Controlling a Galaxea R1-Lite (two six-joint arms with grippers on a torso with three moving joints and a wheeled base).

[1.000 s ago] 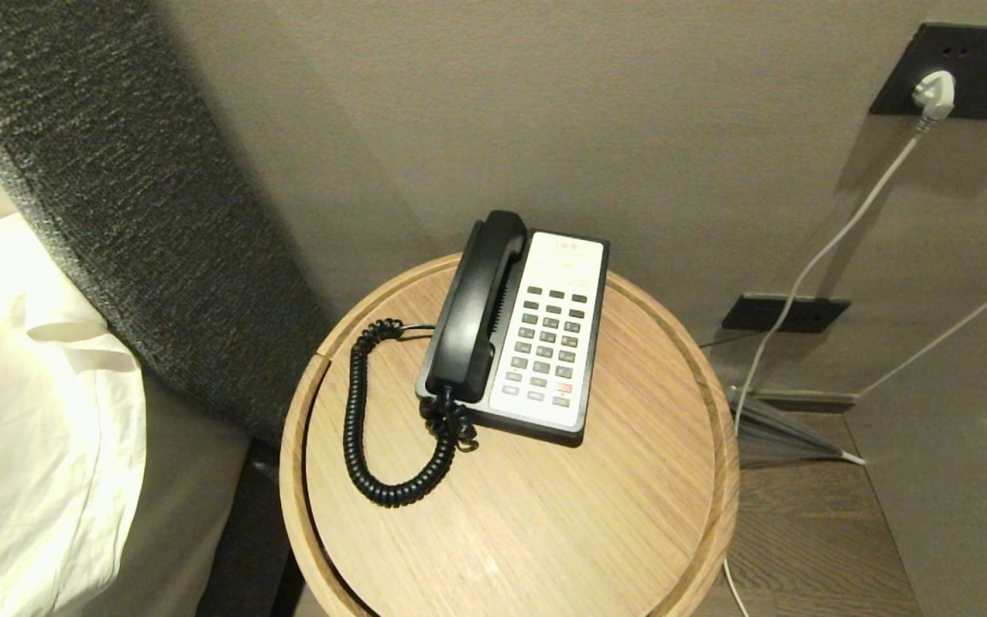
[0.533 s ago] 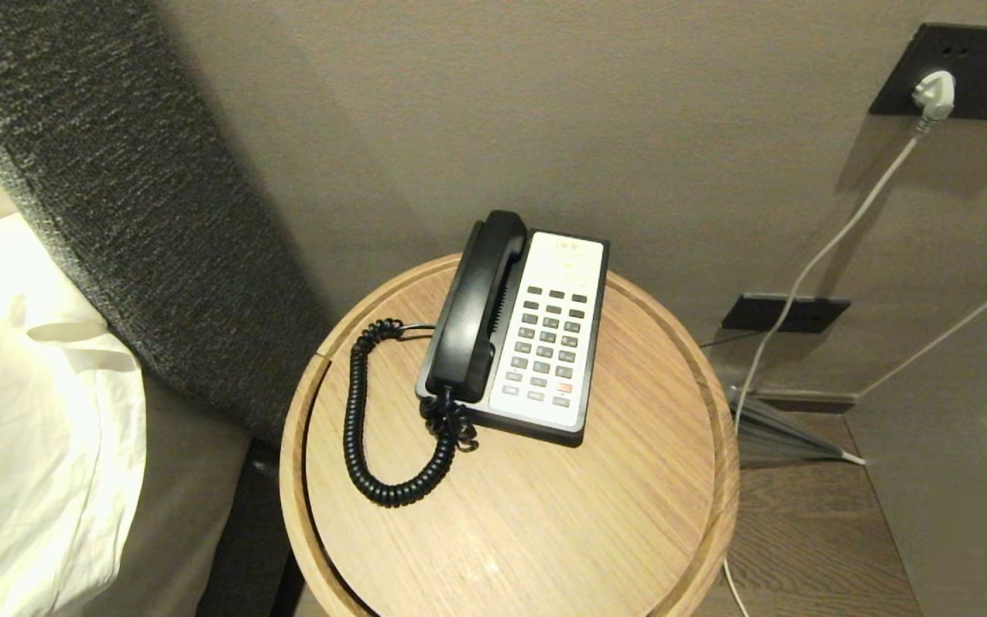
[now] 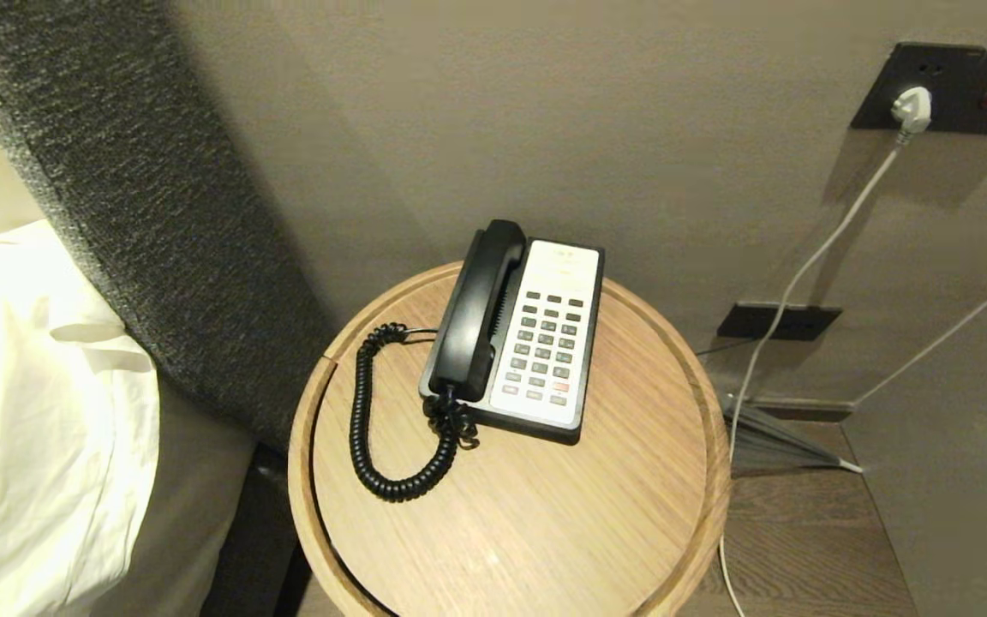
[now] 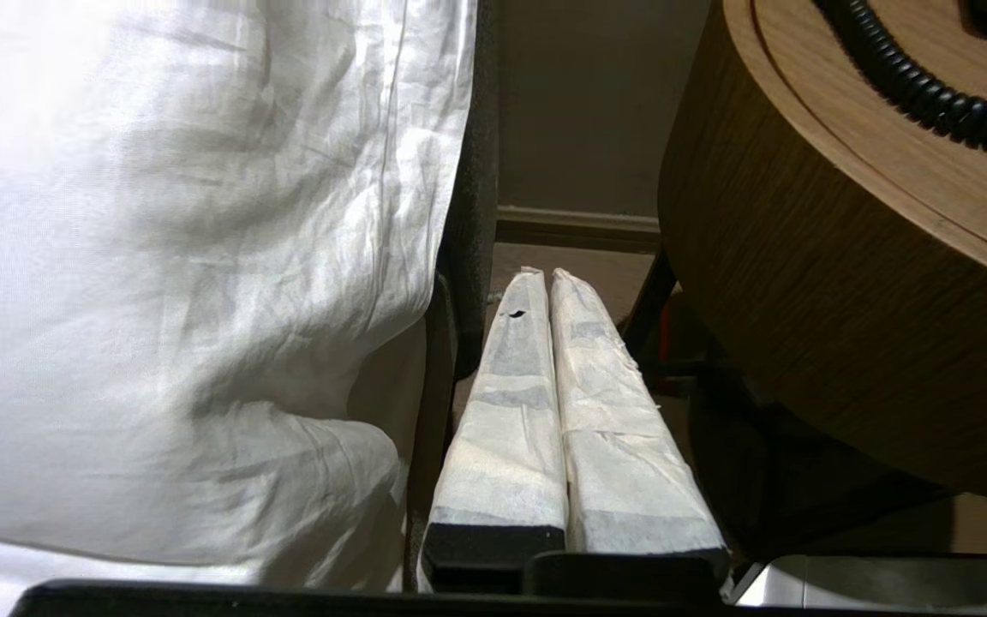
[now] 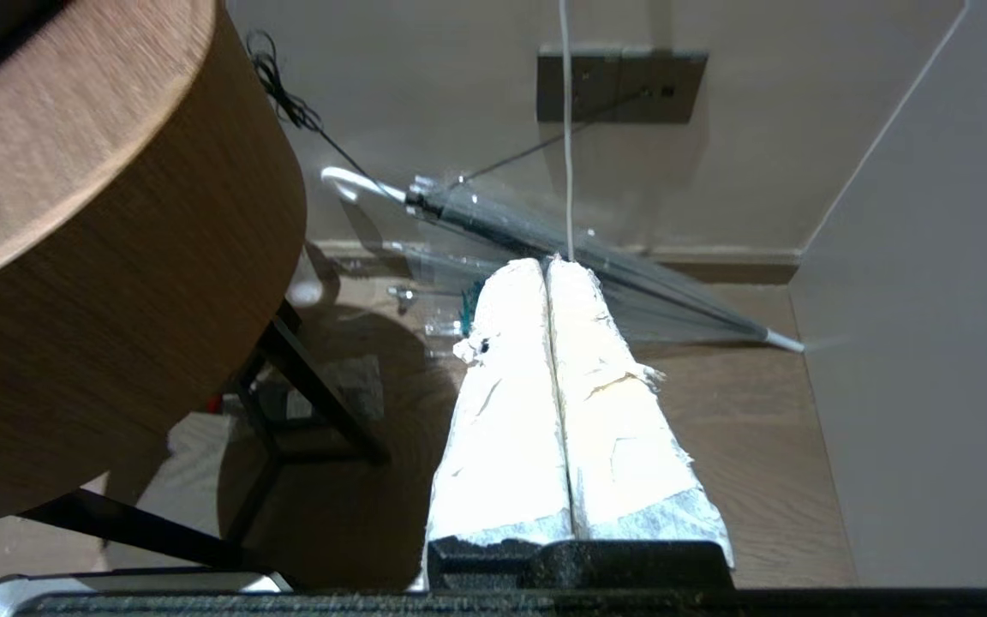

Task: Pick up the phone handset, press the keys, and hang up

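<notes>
Handset (image 3: pixel 476 313), cradled on the base's (image 3: pixel 545 343) left side at the bench's (image 3: pixel 545 514) far centre: probably light, rigid, best gripped mid-shaft; both pincers (image 4: pixel 545 283) (image 5: pixel 547 267) pressed together, below bench level.

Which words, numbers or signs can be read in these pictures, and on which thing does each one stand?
No text can be read here.
Grey keys on the white faceplate of the black-and-white desk phone base: markings too small.
Faint print on the faceplate above the keys: blurred.
Long black plastic phone handset: no label visible.
Dark rectangular wall socket plate: only a red spot, no letters.
</notes>
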